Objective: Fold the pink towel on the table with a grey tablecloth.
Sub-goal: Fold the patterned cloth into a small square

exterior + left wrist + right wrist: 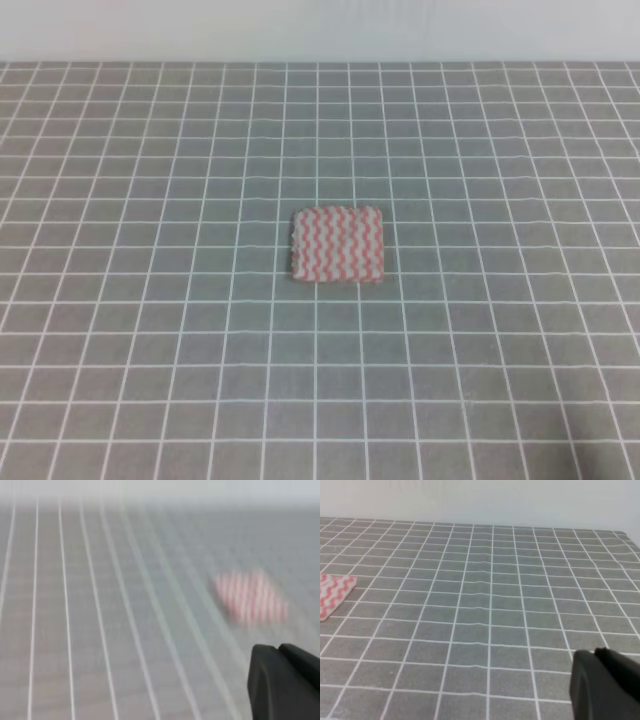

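Note:
The pink towel lies flat in the middle of the table as a small neat rectangle about two grid squares wide, with pink and white wavy stripes. It rests on the grey tablecloth. Neither gripper shows in the exterior high view. In the left wrist view the towel is blurred, ahead and to the right, and only one black finger shows at the lower right corner. The right wrist view has the towel's corner at the left edge, and one black finger at the lower right, far from the towel.
The gridded tablecloth covers the table in every direction around the towel. A pale wall runs behind the table's far edge. A slight crease runs through the cloth in the right wrist view.

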Motion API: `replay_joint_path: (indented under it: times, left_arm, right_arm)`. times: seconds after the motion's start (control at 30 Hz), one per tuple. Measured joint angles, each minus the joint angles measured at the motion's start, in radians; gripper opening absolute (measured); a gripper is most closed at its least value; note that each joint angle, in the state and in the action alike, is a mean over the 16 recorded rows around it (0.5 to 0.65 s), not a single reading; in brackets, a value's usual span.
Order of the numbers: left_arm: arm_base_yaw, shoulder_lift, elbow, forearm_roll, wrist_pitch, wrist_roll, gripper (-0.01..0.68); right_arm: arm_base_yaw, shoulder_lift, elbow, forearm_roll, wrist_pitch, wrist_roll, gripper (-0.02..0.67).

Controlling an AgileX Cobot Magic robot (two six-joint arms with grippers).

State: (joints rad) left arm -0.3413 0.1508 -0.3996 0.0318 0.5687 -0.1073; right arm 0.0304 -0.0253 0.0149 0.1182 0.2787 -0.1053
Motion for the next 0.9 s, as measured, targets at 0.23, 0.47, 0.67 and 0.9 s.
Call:
replay_joint_path:
  times: [0.23,0.47,0.67,0.9]
  left_arm:
    - [0.108,-0.001,0.174,0.045,-0.341,0.0,-0.002]
    - [0.221,-0.011,0.339,0.054,-0.505,0.002,-0.002]
    - [0.266,-0.057,0.402,0.054,-0.452,0.013,-0.002]
    - [0.288,-0.129,0.413,0.053,-0.317,0.052,-0.002]
  right_arm:
    - [0.0,0.005,-0.006,0.002,0.003,-0.001,-0.017]
    - [0.0,0.003,-0.003,0.002,0.001,-0.001,-0.016]
    - [0.0,0.004,-0.005,0.002,0.002,-0.001,-0.016]
    - [0.0,0.004,-0.003,0.003,0.003,-0.001,-0.016]
